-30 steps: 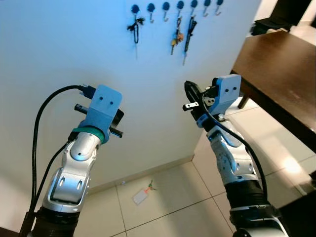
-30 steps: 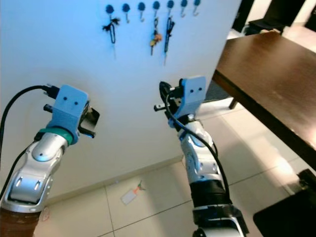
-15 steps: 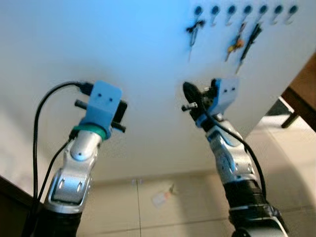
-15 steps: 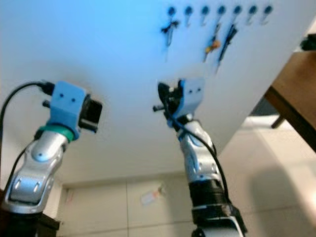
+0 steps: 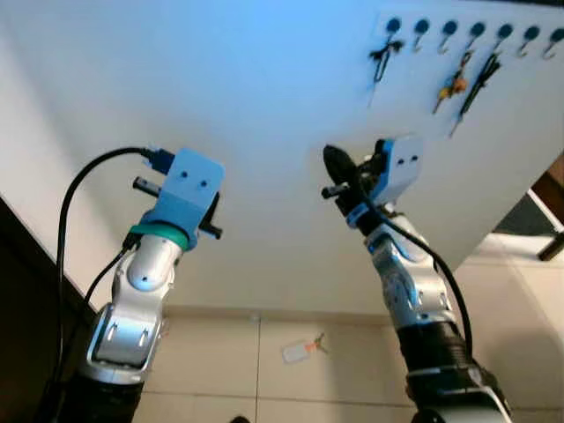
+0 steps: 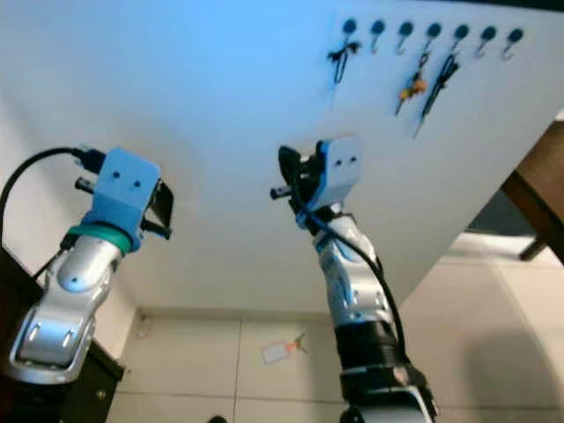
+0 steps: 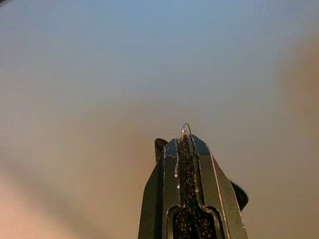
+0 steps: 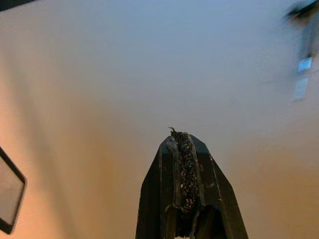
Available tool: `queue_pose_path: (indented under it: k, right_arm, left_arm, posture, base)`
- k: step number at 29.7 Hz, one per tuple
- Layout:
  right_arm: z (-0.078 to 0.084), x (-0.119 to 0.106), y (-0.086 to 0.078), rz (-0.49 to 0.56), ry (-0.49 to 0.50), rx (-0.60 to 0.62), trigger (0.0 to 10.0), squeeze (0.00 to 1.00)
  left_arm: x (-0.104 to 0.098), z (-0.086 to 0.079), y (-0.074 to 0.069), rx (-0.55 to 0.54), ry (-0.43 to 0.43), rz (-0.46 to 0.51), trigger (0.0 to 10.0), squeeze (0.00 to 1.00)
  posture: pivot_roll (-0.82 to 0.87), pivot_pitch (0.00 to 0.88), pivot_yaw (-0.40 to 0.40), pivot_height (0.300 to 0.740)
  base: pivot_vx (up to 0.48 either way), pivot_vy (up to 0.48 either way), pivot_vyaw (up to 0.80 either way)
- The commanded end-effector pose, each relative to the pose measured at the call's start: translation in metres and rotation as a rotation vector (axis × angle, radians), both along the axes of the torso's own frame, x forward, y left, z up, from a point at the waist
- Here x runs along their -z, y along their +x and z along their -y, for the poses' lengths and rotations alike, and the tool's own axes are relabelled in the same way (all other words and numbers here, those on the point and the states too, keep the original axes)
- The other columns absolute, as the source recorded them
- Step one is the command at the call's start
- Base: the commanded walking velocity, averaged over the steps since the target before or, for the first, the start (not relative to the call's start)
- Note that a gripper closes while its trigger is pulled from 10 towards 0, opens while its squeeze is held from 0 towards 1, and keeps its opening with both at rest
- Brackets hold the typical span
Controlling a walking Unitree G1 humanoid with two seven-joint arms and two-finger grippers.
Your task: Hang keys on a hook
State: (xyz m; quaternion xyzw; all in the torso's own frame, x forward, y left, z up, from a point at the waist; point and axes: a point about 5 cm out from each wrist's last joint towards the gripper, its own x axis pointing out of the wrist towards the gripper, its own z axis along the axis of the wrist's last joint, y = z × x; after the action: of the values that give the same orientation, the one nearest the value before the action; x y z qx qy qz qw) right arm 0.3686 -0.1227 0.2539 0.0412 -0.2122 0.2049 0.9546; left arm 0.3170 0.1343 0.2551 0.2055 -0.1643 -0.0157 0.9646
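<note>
I am holding both my left gripper (image 7: 185, 144) and right gripper (image 8: 182, 144) closed, empty as far as I can tell, while the keys (image 5: 301, 350) are lying far below on the floor (image 5: 220, 361), closer to my right arm.

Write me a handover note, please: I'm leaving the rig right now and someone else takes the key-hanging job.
Left gripper: shut on a thin wire ring, raised before the white wall.
Right gripper: shut, nothing visible in it, also raised.
Hook row is high on the wall, to the robot's right; three hooks already carry keys.
A tagged key lies on the floor tiles below.
Left to do: pick up the tagged key and hang it on a free hook.
</note>
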Motion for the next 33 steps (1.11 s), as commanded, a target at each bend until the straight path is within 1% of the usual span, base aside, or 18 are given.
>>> queue_pose_path:
  k: [1, 7, 8, 12, 28, 30, 33]
  right_arm:
    - [-0.0003, 0.0021, -0.0001, -0.009, 0.006, 0.005, 10.0, 0.00]
    - [0.0003, 0.0020, 0.0001, -0.011, 0.008, 0.009, 10.0, 0.00]
    - [0.0006, 0.0017, 0.0004, -0.018, 0.032, 0.001, 10.0, 0.00]
    - [0.0015, 0.0014, 0.0008, -0.029, 0.062, -0.009, 10.0, 0.00]
    - [0.0011, 0.0019, 0.0004, -0.029, 0.053, -0.010, 10.0, 0.00]
    - [0.0004, 0.0021, -0.0001, -0.028, 0.050, -0.015, 10.0, 0.00]
    - [-0.0003, 0.0021, -0.0007, -0.025, 0.043, -0.020, 10.0, 0.00]
  left_arm:
    - [0.0027, -0.0008, 0.0003, -0.003, 0.006, -0.005, 10.0, 0.00]
    - [0.0029, -0.0011, 0.0006, -0.005, 0.008, -0.006, 10.0, 0.00]
    - [0.0028, -0.0013, 0.0008, -0.006, 0.008, -0.007, 10.0, 0.00]
    - [0.0029, -0.0024, 0.0012, -0.011, 0.009, -0.008, 10.0, 0.00]
    - [0.0028, -0.0036, 0.0016, -0.017, 0.014, -0.010, 10.0, 0.00]
    - [0.0045, -0.0039, 0.0028, -0.017, 0.012, -0.025, 10.0, 0.00]
    - [0.0050, -0.0037, 0.0033, -0.020, 0.025, -0.021, 10.0, 0.00]
  posture:
    - [0.12, 0.085, 0.061, 0.740]
    - [0.12, 0.087, 0.062, 0.740]
    - [0.12, 0.088, 0.062, 0.740]
    - [0.12, 0.088, 0.062, 0.740]
    - [0.12, 0.095, 0.064, 0.740]
    - [0.12, 0.097, 0.064, 0.740]
    - [0.12, 0.097, 0.065, 0.740]
  base:
    - [0.000, -0.480, 0.77]
    - [0.000, -0.480, 0.78]
    - [0.000, -0.401, 0.00]
    - [0.000, -0.347, 0.00]
    - [0.000, -0.352, 0.00]
    - [0.000, 0.000, 0.00]
    - [0.000, 0.175, 0.00]
